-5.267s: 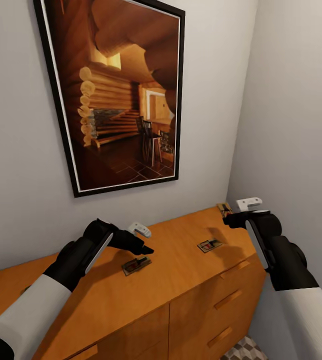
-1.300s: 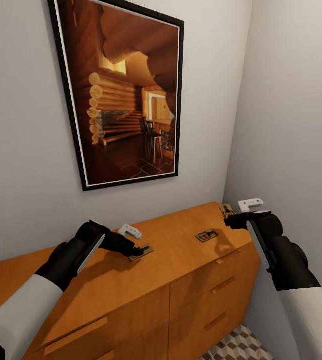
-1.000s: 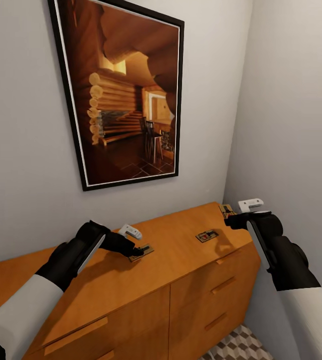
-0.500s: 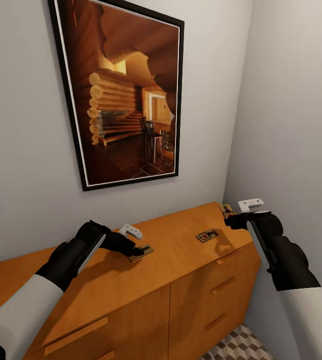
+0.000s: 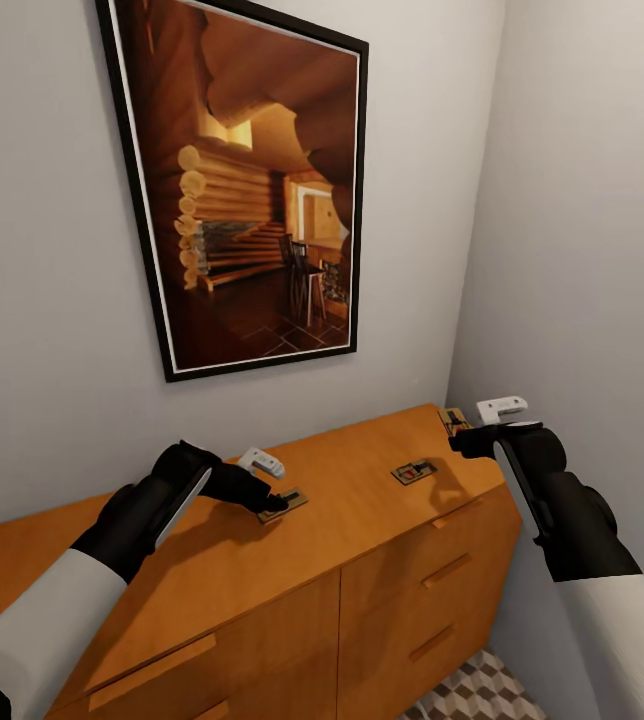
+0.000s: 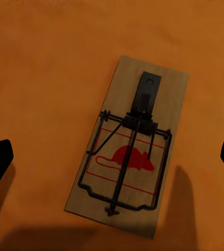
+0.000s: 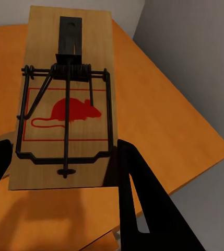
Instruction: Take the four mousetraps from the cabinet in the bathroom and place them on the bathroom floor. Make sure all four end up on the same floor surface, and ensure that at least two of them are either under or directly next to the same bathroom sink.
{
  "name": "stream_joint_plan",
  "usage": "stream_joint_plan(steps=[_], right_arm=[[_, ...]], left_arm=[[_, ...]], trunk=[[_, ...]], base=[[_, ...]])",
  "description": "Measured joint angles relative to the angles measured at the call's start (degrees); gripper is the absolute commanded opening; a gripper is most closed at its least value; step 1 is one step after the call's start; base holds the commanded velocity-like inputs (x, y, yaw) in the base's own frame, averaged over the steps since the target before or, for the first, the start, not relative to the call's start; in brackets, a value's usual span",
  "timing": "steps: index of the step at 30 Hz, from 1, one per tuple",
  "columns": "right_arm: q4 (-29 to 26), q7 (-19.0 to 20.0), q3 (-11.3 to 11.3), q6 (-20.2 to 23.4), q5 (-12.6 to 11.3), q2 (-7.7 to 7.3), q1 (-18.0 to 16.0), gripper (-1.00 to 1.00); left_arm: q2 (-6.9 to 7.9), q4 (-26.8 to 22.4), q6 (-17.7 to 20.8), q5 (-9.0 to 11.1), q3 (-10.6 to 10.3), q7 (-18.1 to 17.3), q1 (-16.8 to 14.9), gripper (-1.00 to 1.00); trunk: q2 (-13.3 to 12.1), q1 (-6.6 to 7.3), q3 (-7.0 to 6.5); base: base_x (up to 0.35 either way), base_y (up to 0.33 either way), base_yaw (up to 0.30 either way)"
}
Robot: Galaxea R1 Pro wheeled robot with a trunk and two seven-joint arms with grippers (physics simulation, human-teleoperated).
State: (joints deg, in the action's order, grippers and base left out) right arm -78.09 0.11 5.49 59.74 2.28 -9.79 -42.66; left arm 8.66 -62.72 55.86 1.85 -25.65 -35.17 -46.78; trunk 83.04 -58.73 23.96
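Note:
Three mousetraps show, all at an orange wooden dresser (image 5: 262, 570). One mousetrap (image 5: 287, 502) (image 6: 130, 146) lies flat on the dresser top, between the wide-apart fingers of my open left gripper (image 5: 280, 498) (image 6: 114, 157), which hovers just over it. A second mousetrap (image 5: 414, 471) lies free near the middle right of the top. My right gripper (image 5: 459, 438) (image 7: 62, 162) is shut on the third mousetrap (image 5: 452, 419) (image 7: 65, 99) and holds it tilted above the dresser's far right corner. A patch of the bathroom floor (image 5: 472, 690) shows below. The sink is out of view.
A large framed picture (image 5: 252, 190) of a log interior hangs on the wall behind the dresser. A side wall (image 5: 592, 250) stands close on the right, next to my right arm. The dresser has drawer fronts with handles (image 5: 447, 572).
Nothing has moved in the last second. Since 5.3 s ago the camera has shifted and my left gripper has come over the mousetrap that lay in front of it.

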Motion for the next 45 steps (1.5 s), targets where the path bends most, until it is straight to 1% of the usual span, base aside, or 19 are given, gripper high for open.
stream_joint_plan(steps=[29,45], right_arm=[[0.06,-0.05,0.00,0.00,0.00,0.00,0.00,-1.00],[0.17,0.00,0.00,0.00,-0.08,-0.02,0.00,-1.00]], left_arm=[[-0.09,0.58,0.00,0.16,-0.08,0.01,0.00,1.00],[-0.19,1.24,-0.02,0.64,-0.08,0.12,0.00,1.00]], trunk=[[0.00,0.00,0.00],[0.00,0.00,0.00]], base=[[0.000,0.000,0.000],[0.000,0.000,0.000]])
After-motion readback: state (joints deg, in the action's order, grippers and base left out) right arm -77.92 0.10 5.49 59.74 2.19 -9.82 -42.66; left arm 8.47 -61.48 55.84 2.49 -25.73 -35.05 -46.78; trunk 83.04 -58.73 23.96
